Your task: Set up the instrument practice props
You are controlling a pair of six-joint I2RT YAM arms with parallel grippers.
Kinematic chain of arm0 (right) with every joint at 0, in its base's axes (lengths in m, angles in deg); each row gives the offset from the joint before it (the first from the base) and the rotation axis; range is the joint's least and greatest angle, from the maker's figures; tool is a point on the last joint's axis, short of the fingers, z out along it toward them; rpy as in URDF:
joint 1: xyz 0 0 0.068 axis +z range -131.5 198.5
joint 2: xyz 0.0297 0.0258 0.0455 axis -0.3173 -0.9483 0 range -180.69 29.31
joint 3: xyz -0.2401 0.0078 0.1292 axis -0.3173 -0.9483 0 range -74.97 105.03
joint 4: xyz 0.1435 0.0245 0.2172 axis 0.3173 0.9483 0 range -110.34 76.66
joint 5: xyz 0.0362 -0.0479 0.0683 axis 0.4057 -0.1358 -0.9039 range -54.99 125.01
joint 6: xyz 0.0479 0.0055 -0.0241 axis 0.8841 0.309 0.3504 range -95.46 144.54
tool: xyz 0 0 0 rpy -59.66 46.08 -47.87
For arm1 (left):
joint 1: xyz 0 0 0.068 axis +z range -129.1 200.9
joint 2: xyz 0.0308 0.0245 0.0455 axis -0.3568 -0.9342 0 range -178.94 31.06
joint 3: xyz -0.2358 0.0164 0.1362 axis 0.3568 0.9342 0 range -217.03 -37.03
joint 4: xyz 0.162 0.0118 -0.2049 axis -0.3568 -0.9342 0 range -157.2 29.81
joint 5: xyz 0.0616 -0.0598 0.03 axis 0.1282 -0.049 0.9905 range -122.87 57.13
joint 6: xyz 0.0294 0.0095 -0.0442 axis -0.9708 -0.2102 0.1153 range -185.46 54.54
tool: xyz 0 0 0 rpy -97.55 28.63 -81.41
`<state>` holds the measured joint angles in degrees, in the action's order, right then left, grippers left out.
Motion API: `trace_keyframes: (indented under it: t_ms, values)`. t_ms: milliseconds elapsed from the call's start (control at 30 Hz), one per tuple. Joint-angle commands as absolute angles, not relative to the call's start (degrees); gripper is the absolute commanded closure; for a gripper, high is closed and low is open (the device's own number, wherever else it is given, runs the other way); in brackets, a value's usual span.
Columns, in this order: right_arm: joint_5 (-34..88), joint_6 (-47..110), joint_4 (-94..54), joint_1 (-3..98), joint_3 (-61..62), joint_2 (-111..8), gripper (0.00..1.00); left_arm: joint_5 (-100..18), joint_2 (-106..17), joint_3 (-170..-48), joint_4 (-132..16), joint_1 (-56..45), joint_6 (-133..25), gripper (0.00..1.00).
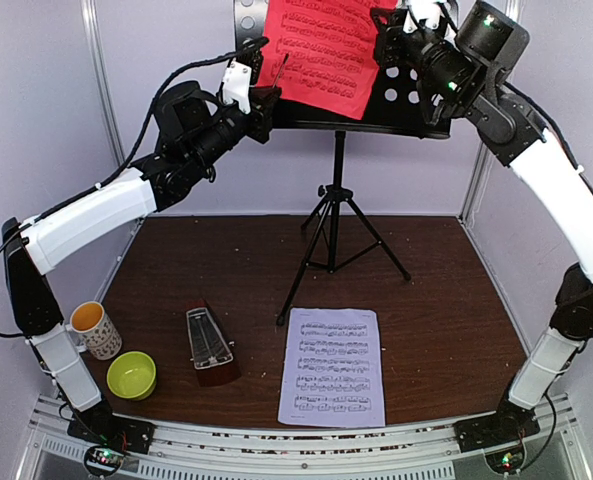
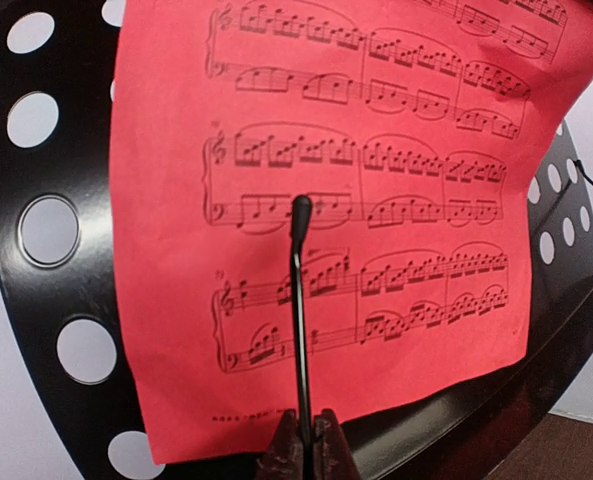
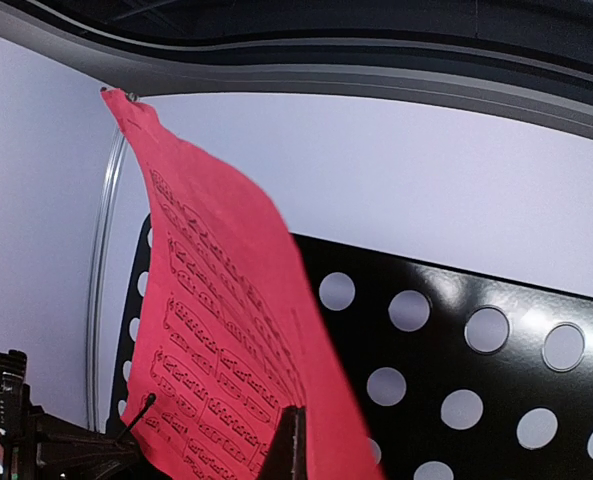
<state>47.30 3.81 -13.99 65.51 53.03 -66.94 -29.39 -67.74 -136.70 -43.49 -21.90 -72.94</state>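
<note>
From the top, the stand [image 1: 334, 200] stood at the back of the table [image 1: 446, 300], with the red sheet [image 1: 321, 45] on its desk. The left gripper [image 1: 266, 100] was at the desk's left side and the right gripper [image 1: 384, 40] at the sheet's right edge. The white sheet [image 1: 331, 365] lay flat in front, with the metronome [image 1: 211, 348] to its left. Near the left arm sat the bowl [image 1: 111, 378], plain yellow-green inside, and the mug [image 1: 101, 340], orange inside; whether it held anything could not be told.

In the left wrist view, the left jaws were closed on a thin black rod [image 2: 299, 300] rising before the red sheet.

In the right wrist view, the right jaws were closed on the red sheet's edge.
</note>
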Motion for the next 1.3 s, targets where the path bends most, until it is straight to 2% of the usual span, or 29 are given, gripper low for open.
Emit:
trace_keyframes:
  t_ms: [0, 533, 633, 1000, 1167, 1267]
  values:
    - [43.7, 0.0, -15.2, 66.4, 54.7, -68.4, 1.0, -32.9, -66.0, -136.0, -39.1, -22.5, -73.7, 1.0]
    - [41.6, -10.5, -16.3, 68.0, 56.2, -72.7, 0.98, -33.7, -65.6, -134.5, -38.8, -22.5, -73.5, 1.0]
    - [41.8, -10.4, -16.9, 68.1, 56.0, -73.0, 0.79, -33.7, -65.6, -134.5, -38.6, -22.4, -73.6, 1.0]
    - [42.6, -9.7, -18.9, 68.6, 55.5, -72.6, 0.55, -33.0, -65.4, -134.2, -38.6, -22.5, -73.6, 0.99]
    - [43.3, -9.4, -19.7, 68.7, 55.5, -72.3, 0.41, -32.5, -64.9, -134.1, -38.8, -22.5, -73.2, 0.83]
    - [43.6, -9.2, -20.3, 68.7, 55.5, -72.1, 0.31, -32.4, -64.5, -134.1, -38.9, -22.4, -73.2, 0.69]
